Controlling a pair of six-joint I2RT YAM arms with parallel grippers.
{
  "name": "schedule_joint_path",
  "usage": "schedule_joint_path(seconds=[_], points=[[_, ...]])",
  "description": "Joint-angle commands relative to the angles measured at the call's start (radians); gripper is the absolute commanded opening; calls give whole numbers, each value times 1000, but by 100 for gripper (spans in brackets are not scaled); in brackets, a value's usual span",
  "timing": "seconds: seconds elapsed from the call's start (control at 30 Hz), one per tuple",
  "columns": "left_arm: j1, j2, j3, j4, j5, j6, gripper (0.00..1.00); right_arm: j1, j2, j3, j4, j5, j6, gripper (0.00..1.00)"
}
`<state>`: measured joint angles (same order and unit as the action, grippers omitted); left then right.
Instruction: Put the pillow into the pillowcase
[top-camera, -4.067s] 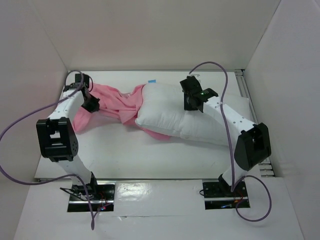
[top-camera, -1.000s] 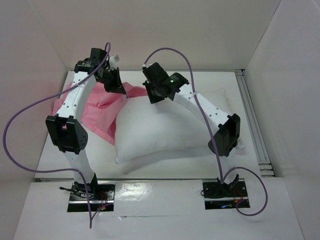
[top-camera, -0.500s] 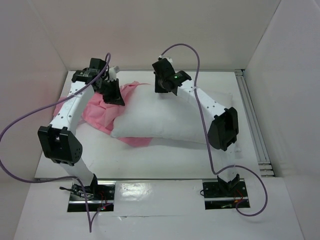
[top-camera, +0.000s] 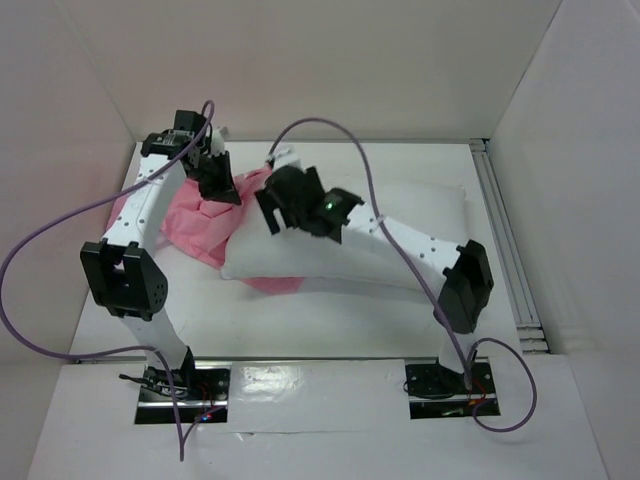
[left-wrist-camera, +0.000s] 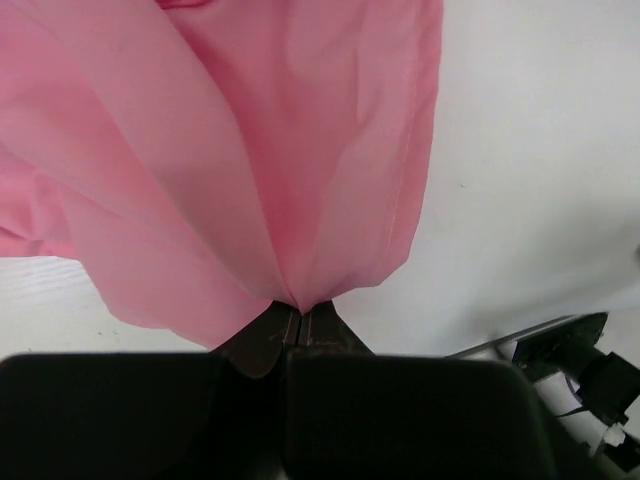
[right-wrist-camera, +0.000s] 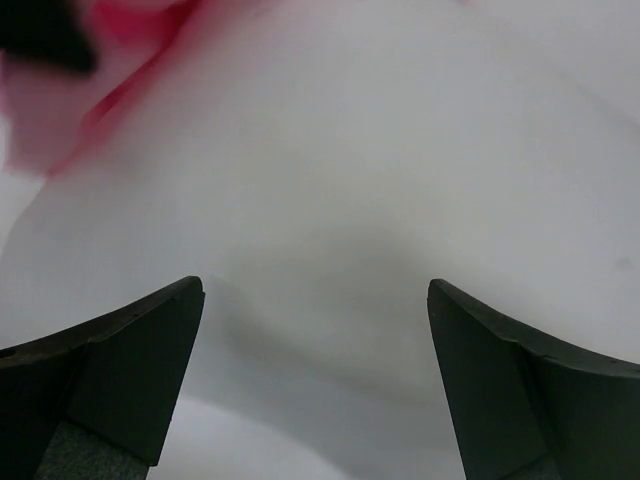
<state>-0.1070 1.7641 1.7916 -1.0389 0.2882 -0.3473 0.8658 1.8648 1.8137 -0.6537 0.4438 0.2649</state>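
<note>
While the left gripper stays out of my notes as anything but clenched on a fold of the pillowcase, the right gripper hangs spread wide, grasping nothing, over the pillow's left end.

The pillow lies across the table. Pink cloth shows under its left edge, with the rest bunched to its left. Whether any corner sits inside the mouth, I cannot tell.

Risks, as I judge them:
- The pinch may hold both layers, so the mouth shuts and the pillow rides over it.
- Satin may slip from the pinch under a pull.
- Wide fingers may nip too little of the stuffing.
</note>
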Motion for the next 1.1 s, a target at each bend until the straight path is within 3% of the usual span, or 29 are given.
schedule_joint_path(seconds=[0.0,0.13,0.23,0.3,0.33,0.37,0.4,0.53,0.63,0.67,0.7,0.8,0.9,1.0,1.07], points=[[38,-8,29,-4,-11,-19,0,163,-98,-147,161,84,-150,100],[75,-29,17,-4,8,-28,0,210,-55,-217,249,47,-159,100],[93,-49,-3,-4,26,-38,0,219,20,-231,331,22,-159,92],[102,-60,-14,-4,40,-38,0,191,81,-150,298,39,-121,46],[102,-75,-23,-4,51,-38,0,181,143,-101,260,58,-99,16],[102,-84,-38,-4,60,-38,0,171,164,-49,179,102,-73,0],[102,-94,-47,-4,60,-38,0,158,177,20,157,111,-46,0],[93,-124,-116,39,97,-28,0,116,131,6,197,35,-36,0],[93,-124,-190,124,10,-69,39,102,131,-5,197,-31,-36,0],[93,-133,-208,140,-35,-85,65,93,131,-20,209,-45,-36,0],[93,-168,-251,178,-93,-97,76,93,131,-36,209,-54,-36,0],[119,-283,-377,285,-218,-166,93,93,109,-50,223,-88,-36,0],[130,-363,-487,338,-326,-222,99,70,109,-50,223,-119,-36,0],[130,-446,-625,440,-391,-257,88,70,100,-40,223,-140,-36,0],[156,-465,-684,505,-391,-285,86,61,100,-40,223,-140,-36,0]])
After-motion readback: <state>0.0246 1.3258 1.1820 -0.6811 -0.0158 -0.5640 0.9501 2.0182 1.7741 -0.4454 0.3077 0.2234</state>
